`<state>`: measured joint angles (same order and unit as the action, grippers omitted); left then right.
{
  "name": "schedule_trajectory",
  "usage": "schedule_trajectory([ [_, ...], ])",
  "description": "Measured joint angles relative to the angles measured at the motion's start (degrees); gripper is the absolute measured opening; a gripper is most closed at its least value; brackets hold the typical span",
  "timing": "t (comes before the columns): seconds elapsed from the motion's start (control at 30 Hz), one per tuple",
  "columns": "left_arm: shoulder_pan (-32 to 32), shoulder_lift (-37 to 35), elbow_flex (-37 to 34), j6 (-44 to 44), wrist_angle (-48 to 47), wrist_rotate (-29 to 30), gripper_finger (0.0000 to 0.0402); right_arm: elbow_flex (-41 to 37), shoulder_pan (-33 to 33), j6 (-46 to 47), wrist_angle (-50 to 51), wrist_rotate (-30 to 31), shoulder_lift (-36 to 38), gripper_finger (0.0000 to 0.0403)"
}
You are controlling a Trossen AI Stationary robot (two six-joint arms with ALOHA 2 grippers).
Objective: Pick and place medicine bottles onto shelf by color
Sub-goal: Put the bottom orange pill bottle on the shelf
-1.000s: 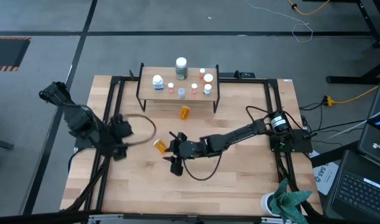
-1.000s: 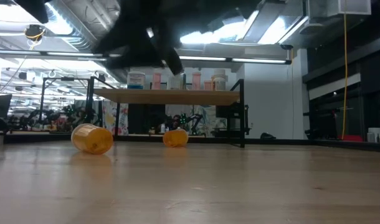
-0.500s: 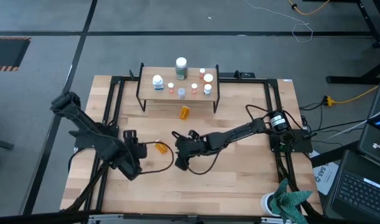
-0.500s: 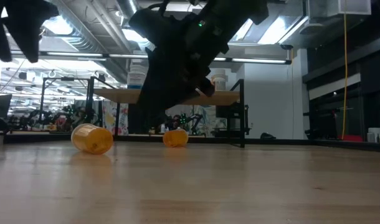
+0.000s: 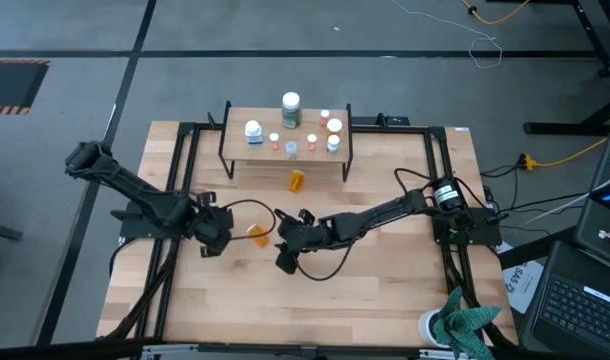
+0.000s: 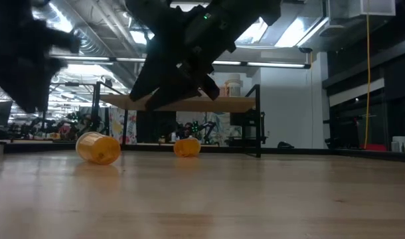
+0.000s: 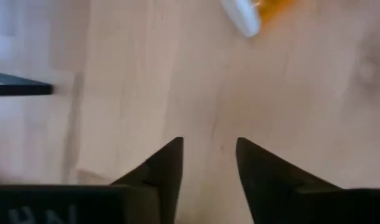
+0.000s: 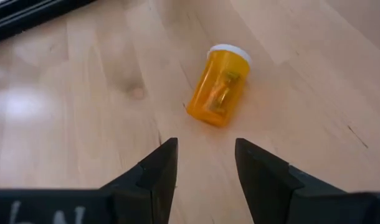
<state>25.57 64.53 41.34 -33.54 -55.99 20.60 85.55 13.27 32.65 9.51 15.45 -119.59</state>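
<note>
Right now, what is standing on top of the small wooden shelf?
On the shelf stand about eight white-capped medicine bottles: a larger dark green one, white or bluish ones and orange ones. Under it, only its black legs show; the board covers the rest.

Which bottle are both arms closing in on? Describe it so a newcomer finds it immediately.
Start at the small light-wood shelf on black wire legs at the table's far edge. Of the two orange white-capped bottles lying on the tabletop, it is the orange bottle farther from the shelf, between the left claw and right claw.
</note>
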Motion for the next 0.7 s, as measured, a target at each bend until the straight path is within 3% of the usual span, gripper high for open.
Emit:
schedule_trajectory([
  [0.1,-2.4,-2.7,-6.2,0.0,7.4,0.6,0.0105,0.0,0.0,-1.1,0.0,0.0,0.0,0.0162],
  [0.37,-9.0,-2.6,-11.1,8.5,22.9,1.3,0.001,0.0,0.1,-1.4,-6.3,-1.9,-3.7,0.0162],
  [0.53,-12.8,-1.6,-11.2,11.3,24.8,0.8,0.0005,0.0,1.0,0.0,-7.1,1.5,-6.0,0.0162],
  [0.7,-16.2,1.6,-11.2,14.7,32.6,-6.1,0.0002,0.0,1.1,-0.1,-9.9,1.9,-7.5,0.0162],
])
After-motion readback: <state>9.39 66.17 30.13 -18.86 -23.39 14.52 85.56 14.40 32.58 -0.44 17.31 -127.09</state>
